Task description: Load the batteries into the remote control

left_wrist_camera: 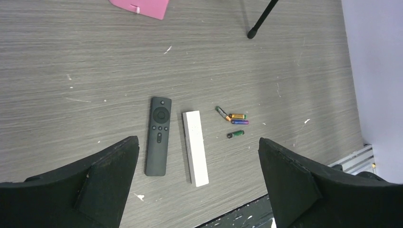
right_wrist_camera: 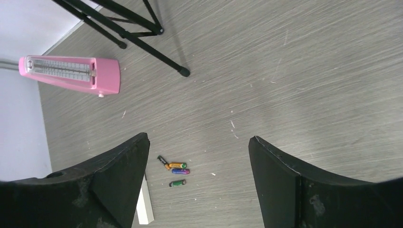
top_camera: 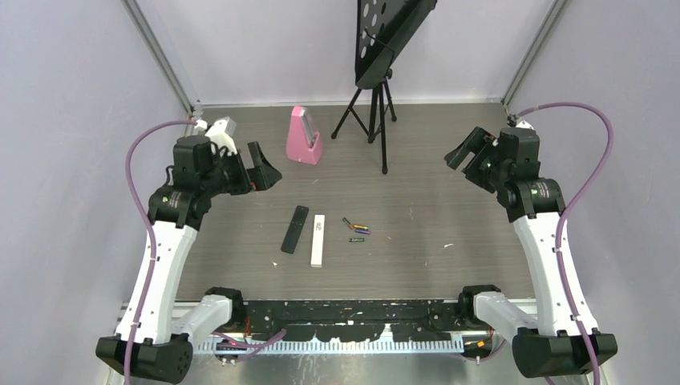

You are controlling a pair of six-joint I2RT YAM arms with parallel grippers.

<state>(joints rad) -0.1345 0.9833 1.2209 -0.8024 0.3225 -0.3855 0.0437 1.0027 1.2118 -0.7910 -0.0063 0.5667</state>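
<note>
1. Wide-spread fingers [left_wrist_camera: 102,183] of the left gripper [left_wrist_camera: 198,139] frame its wrist view; the gripper is open, holds nothing, and hangs well above the desk [left_wrist_camera: 71,57].
2. Below that gripper, nearer the finger on the left of its view, the remote control [left_wrist_camera: 158,136] lies flat with its buttons up, touched by nothing.
3. Just beside it to the right, apart from it and roughly parallel, lies a long white box [left_wrist_camera: 195,147], under the middle of the gap between the fingers.
4. Further right, toward the other finger, the batteries [left_wrist_camera: 234,122] lie loose on the desk: three clustered close together and a green-ended one just apart on the near side.
5. Past both grippers, a pink metronome [right_wrist_camera: 71,73] and a black tripod stand [top_camera: 373,104] stand at the far side of the desk.
6. At the right, the right gripper [right_wrist_camera: 198,137] is also open and empty, raised high; the batteries lie below it, close to the finger on the left of its view.
</note>
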